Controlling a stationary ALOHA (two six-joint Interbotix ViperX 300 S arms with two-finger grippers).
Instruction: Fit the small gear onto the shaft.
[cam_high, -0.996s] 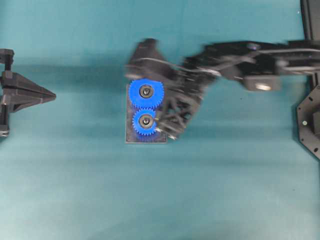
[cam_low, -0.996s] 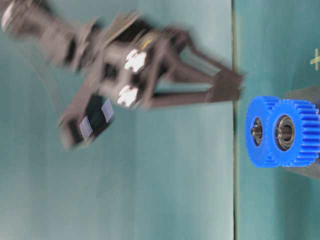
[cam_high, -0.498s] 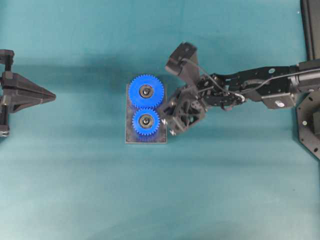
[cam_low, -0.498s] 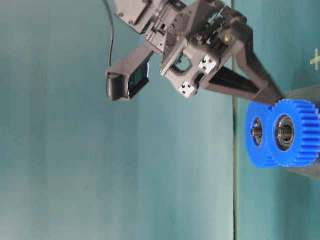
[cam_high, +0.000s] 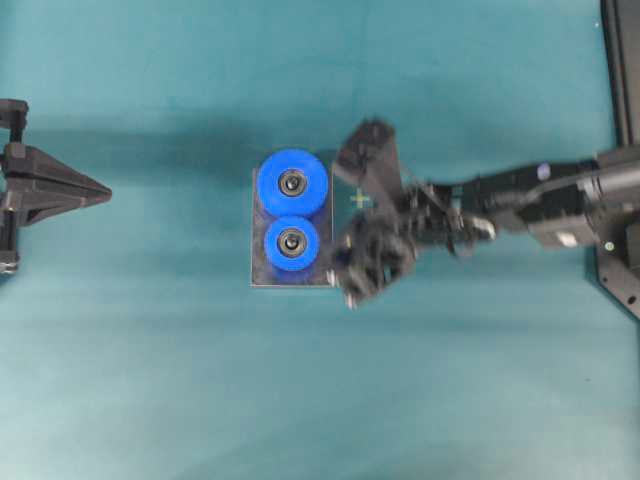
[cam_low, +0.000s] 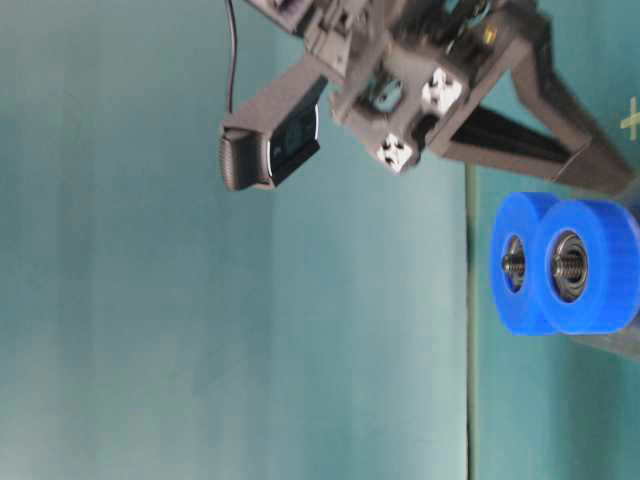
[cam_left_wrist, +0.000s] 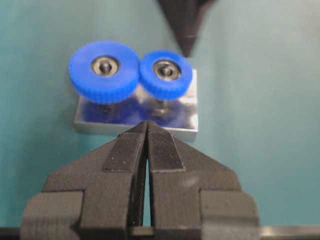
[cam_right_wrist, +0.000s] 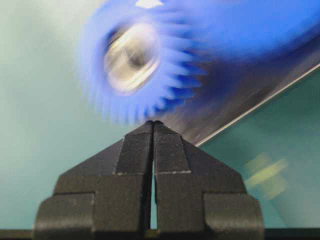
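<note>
right pincer (cam_right_wrist: 152, 122): closed since earlier, empty | small gear (cam_high: 291, 243): now spinning, blurred

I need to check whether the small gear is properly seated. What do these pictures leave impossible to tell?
- Shaft: hidden under the small gear in the overhead view; only the hub shows.
- Gear teeth: smeared by blur on both the small gear and the large gear, overhead and table-level, so meshing is unclear.
- Small gear: blurred in the right wrist view, cut off by the top edge.
- Right gripper: blurred overhead; contact with the plate is unclear.
</note>
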